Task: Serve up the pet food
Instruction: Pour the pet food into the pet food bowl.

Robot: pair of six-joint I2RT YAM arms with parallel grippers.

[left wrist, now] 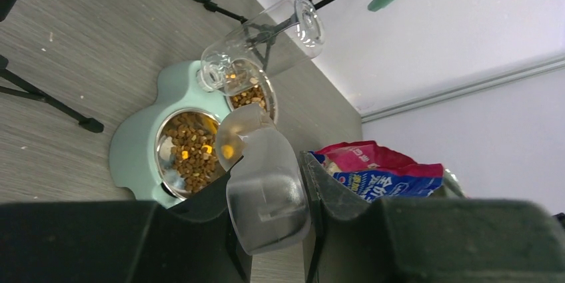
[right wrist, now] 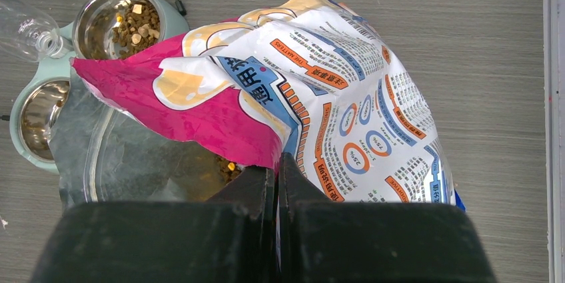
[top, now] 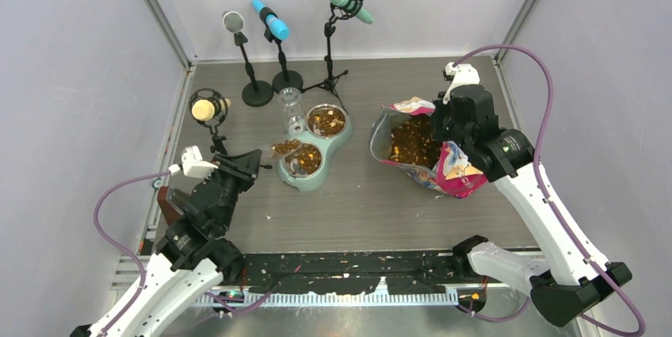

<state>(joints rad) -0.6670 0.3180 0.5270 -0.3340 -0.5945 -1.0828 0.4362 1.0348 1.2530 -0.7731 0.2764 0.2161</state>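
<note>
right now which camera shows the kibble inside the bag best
Top external: it looks straight into the open bag at the kibble. Right wrist shows mostly the printed outside, with only a little kibble under the fold. Left wrist shows just the bag's top edge.

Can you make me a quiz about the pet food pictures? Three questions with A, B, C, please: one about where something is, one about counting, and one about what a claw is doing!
1. Where is the food bag lying?
A. on the right arm's side of the feeder
B. on the left arm's side of the feeder
C. behind the microphone stands

2. How many steel bowls sit in the feeder?
A. one
B. two
C. four

3. What is the left claw doing?
A. hanging empty
B. pinching the bag
C. gripping the clear scoop

Answers:
1 A, the top view shows the bag to the feeder's right.
2 B, two round bowls show, both with kibble inside.
3 C, the scoop is clamped in it.
</note>
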